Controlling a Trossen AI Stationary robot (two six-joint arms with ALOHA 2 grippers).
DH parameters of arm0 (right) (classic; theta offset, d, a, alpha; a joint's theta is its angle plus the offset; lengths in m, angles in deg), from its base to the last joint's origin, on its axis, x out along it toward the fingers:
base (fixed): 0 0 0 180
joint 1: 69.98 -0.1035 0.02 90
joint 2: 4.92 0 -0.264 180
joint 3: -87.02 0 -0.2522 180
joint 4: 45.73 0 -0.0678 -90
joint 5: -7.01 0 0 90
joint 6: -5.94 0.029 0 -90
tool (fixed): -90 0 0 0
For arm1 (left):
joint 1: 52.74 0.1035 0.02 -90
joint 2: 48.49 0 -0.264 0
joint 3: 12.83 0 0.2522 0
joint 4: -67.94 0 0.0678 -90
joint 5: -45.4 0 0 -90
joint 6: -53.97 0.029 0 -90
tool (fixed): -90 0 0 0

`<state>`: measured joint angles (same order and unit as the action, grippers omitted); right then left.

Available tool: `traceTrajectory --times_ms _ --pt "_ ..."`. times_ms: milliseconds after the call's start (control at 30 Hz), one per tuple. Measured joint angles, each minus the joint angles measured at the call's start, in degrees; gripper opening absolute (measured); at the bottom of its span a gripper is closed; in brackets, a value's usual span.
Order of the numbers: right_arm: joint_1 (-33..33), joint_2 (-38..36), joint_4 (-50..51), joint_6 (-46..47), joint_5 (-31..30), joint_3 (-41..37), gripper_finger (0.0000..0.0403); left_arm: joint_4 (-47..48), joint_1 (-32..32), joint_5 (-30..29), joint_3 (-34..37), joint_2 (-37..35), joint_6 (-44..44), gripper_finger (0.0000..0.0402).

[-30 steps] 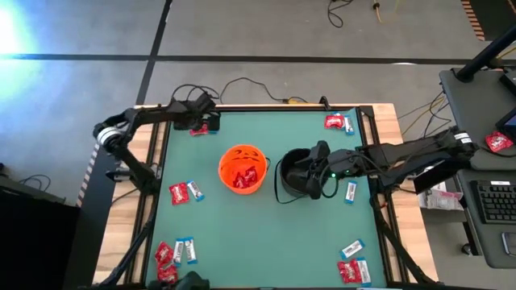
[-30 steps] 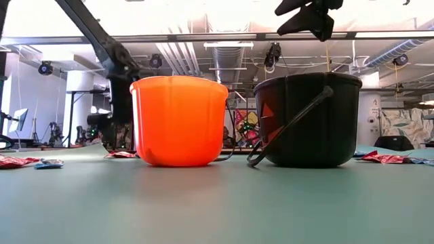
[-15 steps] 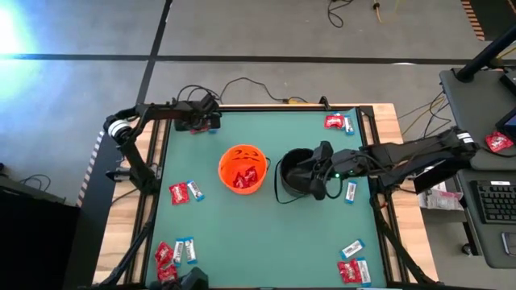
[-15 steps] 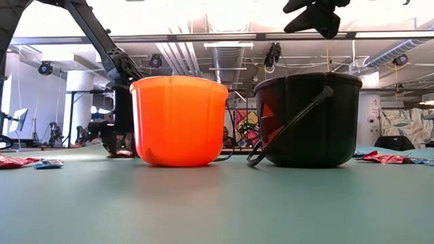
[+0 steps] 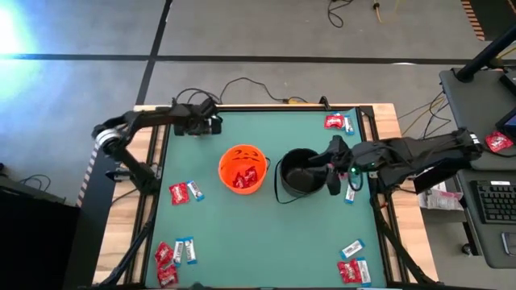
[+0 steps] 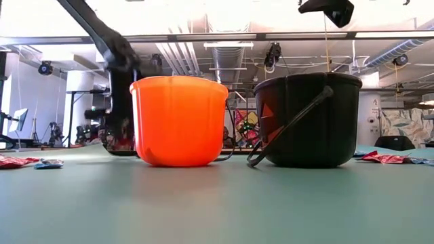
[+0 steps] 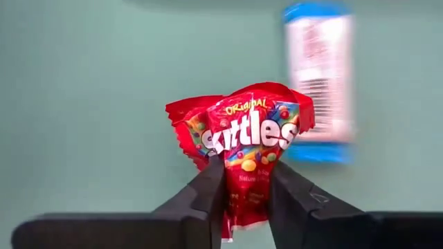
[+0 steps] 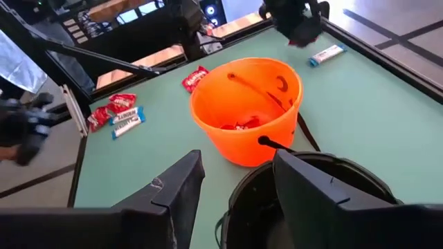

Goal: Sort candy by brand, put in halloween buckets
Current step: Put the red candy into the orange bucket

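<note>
Overhead and wrist views of a candy-sorting table. At about 11 o'clock on the green table (image 5: 266,242), the left gripper (image 7: 242,200) pinches the lower part of a crinkly red packet (image 7: 242,135), fingers closed tight on the wrapper. A white-and-blue bar (image 7: 318,83) lies on the mat just beyond it. The right gripper (image 8: 235,190) hovers over the 3 o'clock rim of the black bucket (image 5: 300,173), fingers parted and empty.

Step in hand, as judged: carrying the red packet to the orange bucket (image 5: 243,167), which stands near the table's centre, just beside the black one and already holding red pieces. The grip is on the packet's lower part only, so the wrapper could slip. A good carry lifts straight up first, clears the bucket rim, centres over the opening, and only then releases. The neighbouring bar should stay undisturbed for later pickup.

Counts, from the overhead view:
- Buckets: two, one orange, one black.
- Loose candy on the table sits in mixed red-and-white clusters at roughly 1, 3, 5, 7 and 9 o'clock.
- The group at 9 o'clock shows one red packet and one bar; the bar at 3 o'clock lies alone.
- Exact counts in the 5 and 7 o'clock groups cannot be told.
</note>
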<state>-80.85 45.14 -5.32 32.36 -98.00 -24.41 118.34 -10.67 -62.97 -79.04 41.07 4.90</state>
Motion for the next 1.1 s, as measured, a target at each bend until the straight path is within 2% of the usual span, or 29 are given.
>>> traceTrajectory --times_ms 133,300,400,500,667,833,967,1100 --pt "0.0 -0.78 -1.27 -0.09 -0.02 0.02 0.0155 -0.45 -8.68 3.82 -0.23 -10.31 -1.05 0.0066" --pt "0.15 -0.85 -1.65 -3.11 -0.12 1.82 0.0137 -7.15 -27.29 2.77 -1.53 -21.58 4.22 0.0065" --pt "0.22 -0.44 -1.65 -5.87 -0.63 2.59 0.0129 -13.53 -39.72 -1.15 -2.01 -23.85 7.61 0.0065" --pt "0.29 0.32 -1.7 -7.02 -3.11 3.02 0.0126 -15.64 -47.18 -4.96 -2.54 -21.4 5.27 0.0059" --pt "0.42 1.64 -1.65 -6.86 -4.68 3.07 0.0129 -14.06 -48.79 -6.07 -2.82 -12.75 -2.38 0.0052" --pt "-0.02 2.59 -1.69 -3.64 -4.55 3.07 0.0142 -12.43 -47.92 -4.58 -2.84 -5.71 -7.86 0.0061" --pt "-1.28 2.63 -1.65 -2.03 -4.55 3.07 0.016 -12.57 -47.22 -2.32 -2.84 -4.21 -9.1 0.0096" --pt "-1.62 2.56 -1.63 -0.1 -4.51 3.07 0.0179 -11.63 -47.02 -1.62 -4.26 -6.47 -7.25 0.0152"
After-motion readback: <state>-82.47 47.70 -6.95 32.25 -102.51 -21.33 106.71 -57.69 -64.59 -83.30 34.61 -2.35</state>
